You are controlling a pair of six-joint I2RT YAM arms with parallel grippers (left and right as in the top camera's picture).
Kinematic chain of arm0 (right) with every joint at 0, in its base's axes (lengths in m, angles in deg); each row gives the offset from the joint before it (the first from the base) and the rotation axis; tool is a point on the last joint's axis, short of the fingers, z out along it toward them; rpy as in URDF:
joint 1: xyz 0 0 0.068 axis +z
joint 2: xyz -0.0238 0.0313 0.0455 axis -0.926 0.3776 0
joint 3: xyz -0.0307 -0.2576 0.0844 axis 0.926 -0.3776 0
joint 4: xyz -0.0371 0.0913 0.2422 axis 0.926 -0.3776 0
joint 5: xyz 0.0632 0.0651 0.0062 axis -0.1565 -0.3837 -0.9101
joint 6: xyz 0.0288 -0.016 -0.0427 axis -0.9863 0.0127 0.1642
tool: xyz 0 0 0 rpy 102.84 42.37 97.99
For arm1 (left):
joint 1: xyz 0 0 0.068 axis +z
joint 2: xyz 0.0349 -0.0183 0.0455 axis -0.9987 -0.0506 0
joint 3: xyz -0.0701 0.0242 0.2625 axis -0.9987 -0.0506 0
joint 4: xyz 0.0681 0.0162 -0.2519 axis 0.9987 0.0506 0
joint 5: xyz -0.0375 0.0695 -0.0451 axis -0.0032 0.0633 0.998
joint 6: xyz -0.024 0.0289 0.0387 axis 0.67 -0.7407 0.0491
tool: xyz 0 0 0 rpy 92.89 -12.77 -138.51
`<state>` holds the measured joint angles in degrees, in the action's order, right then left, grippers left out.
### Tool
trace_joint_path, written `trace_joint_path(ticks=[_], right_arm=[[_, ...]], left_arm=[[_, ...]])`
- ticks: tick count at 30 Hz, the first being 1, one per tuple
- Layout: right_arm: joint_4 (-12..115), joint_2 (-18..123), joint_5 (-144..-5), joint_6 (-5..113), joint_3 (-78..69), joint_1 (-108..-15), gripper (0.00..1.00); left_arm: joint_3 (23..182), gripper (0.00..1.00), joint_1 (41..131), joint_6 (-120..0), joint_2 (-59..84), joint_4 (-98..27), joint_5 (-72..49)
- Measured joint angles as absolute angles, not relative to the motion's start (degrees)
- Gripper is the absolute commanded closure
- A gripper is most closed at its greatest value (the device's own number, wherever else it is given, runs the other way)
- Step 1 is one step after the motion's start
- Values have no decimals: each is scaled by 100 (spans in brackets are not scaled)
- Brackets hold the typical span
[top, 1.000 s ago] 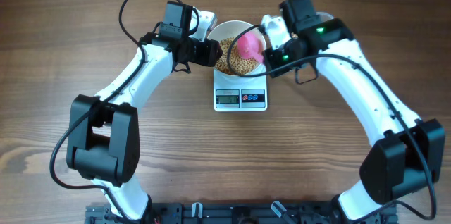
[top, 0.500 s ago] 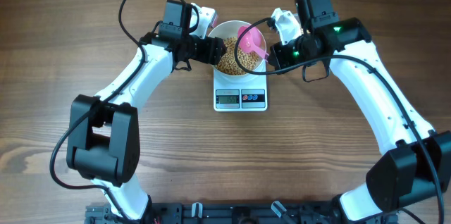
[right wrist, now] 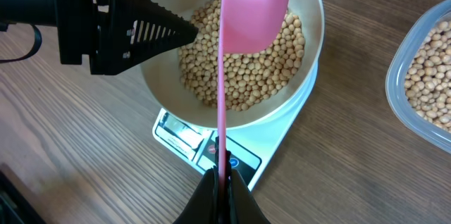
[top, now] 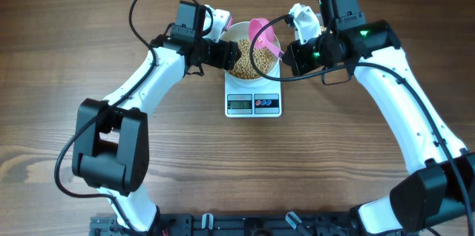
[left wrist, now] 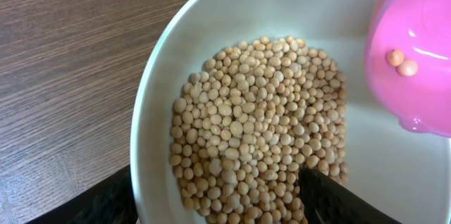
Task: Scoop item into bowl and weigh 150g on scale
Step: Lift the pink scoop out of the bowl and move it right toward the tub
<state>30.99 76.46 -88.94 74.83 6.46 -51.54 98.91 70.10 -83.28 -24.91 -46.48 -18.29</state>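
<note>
The white bowl (top: 239, 39) stands on the scale (top: 254, 102) and holds a bed of tan beans (left wrist: 261, 125). My left gripper (top: 227, 53) is open and straddles the bowl's left rim (left wrist: 151, 118), with one finger outside the wall and one over the beans. My right gripper (right wrist: 224, 182) is shut on the thin handle of a pink scoop (right wrist: 255, 5). The scoop's head hovers over the far right side of the bowl (right wrist: 310, 13), tilted, with two beans left in it (left wrist: 400, 62).
A clear plastic tub (right wrist: 423, 76) of more beans sits on the wooden table to the right of the scale (right wrist: 282, 136); in the overhead view my right arm (top: 386, 80) covers it. Both arms reach in from the table's near edge.
My right gripper has lifted the pink scoop off the beans and drawn it straight up. My left jaws have widened around the rim.
</note>
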Motion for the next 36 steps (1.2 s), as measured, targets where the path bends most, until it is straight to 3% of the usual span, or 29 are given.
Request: trace_joint_path(ticks=[19,36], right_arm=[[3342,7548,-8915,7453,666,-5478,96],[3611,7454,-8918,7326,668,-5690,96]], left_arm=[[9889,15,6932,-8328,-2491,-4738,-1835],[10005,4,7480,-8328,-2401,-4957,-1835]])
